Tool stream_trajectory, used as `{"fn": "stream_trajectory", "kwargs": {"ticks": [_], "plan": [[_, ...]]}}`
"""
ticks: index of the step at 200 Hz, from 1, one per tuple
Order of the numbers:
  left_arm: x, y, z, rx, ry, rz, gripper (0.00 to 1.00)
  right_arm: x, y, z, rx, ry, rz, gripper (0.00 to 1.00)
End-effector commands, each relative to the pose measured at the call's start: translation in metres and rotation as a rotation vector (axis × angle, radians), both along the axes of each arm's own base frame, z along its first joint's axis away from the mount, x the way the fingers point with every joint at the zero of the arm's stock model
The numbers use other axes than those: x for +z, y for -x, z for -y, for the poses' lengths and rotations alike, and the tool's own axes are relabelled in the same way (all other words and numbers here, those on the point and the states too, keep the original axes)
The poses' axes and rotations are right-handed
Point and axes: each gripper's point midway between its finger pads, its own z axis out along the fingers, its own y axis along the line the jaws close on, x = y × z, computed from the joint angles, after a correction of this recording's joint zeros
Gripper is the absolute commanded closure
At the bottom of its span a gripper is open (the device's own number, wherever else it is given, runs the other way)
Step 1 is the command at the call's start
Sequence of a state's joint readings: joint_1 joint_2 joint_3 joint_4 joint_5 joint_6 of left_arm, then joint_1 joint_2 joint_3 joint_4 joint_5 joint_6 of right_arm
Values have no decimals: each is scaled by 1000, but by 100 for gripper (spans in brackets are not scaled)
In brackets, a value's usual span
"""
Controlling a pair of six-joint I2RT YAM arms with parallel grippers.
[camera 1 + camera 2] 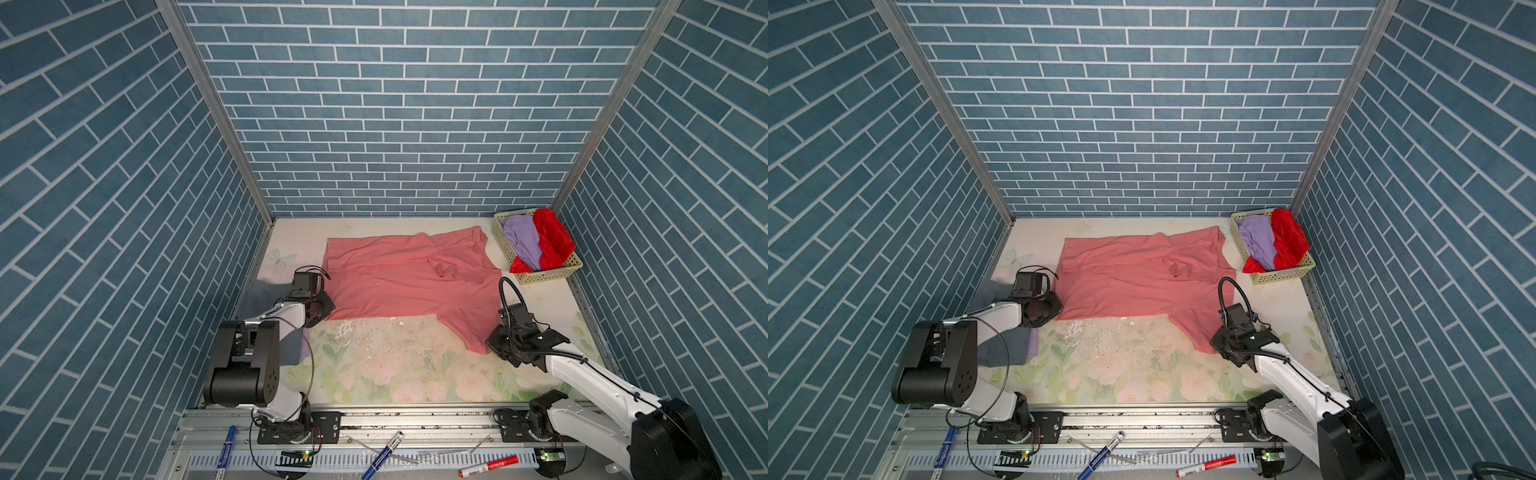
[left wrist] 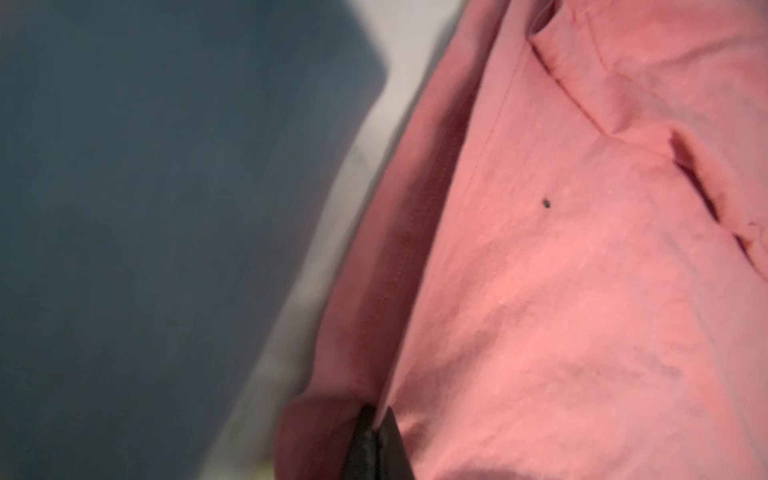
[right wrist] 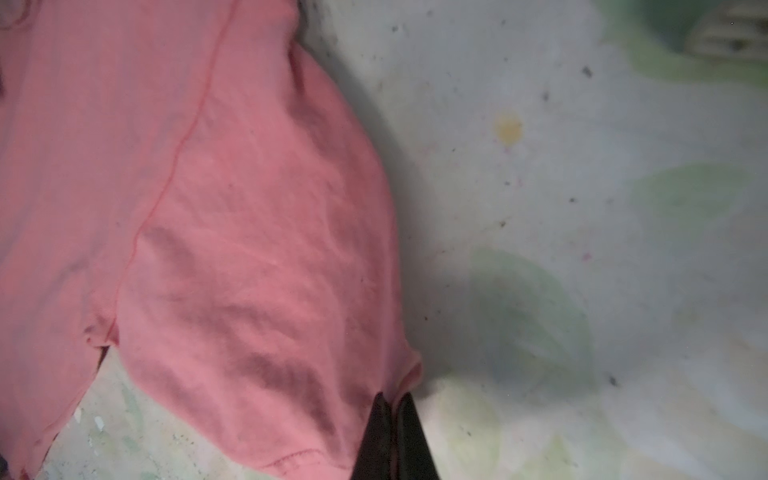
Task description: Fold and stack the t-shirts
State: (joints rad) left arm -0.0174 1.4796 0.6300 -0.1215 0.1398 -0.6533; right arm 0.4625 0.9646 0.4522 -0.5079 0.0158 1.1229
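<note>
Now the salmon pink t-shirt (image 1: pixel 409 282) lies spread across the middle of the floral table (image 1: pixel 415 374), its hem to the left and its neck to the right in both top views. The left gripper (image 2: pixel 377 415) sits at the shirt's near-left corner, its 2 fingers pressed together with pink hem cloth pinched between them. The right gripper (image 3: pixel 392 401) sits at the near-right end of the shirt, fingers likewise closed, nipping the cuff edge of the near sleeve. Just left of the left gripper, under that arm, lies a slate grey t-shirt (image 1: pixel 1003 345), apart from the pink one by a strip of bare table. In the far-right corner a cream basket (image 1: pixel 552 276) holds a lavender t-shirt (image 1: pixel 521 239) and a bright red t-shirt (image 1: pixel 550 235), crumpled together.
</note>
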Motion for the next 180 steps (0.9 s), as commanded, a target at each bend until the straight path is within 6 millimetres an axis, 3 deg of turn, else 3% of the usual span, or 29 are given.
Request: {"fn": "stream_trajectory", "kwargs": {"ticks": [1, 21, 46, 74, 103, 140, 180], "plan": [[-6, 37, 0, -21, -5, -83, 100, 41, -1, 9, -38, 40, 59, 100], [9, 43, 0, -31, -8, -52, 100, 74, -13, 7, -23, 47, 148, 100], [44, 31, 3, -57, -9, 33, 100, 105, -43, -5, 39, 66, 242, 100], [74, 4, 4, -90, -24, 98, 100, 154, -102, -21, 94, 141, 428, 100], [76, -28, 7, -111, -21, 102, 100, 202, -170, -32, 127, 254, 568, 100], [72, -65, 9, -116, -9, 101, 100, 209, -232, -38, 153, 232, 589, 100], [65, -91, 4, -104, -11, 85, 100, 186, -280, -42, 163, 191, 562, 100]]}}
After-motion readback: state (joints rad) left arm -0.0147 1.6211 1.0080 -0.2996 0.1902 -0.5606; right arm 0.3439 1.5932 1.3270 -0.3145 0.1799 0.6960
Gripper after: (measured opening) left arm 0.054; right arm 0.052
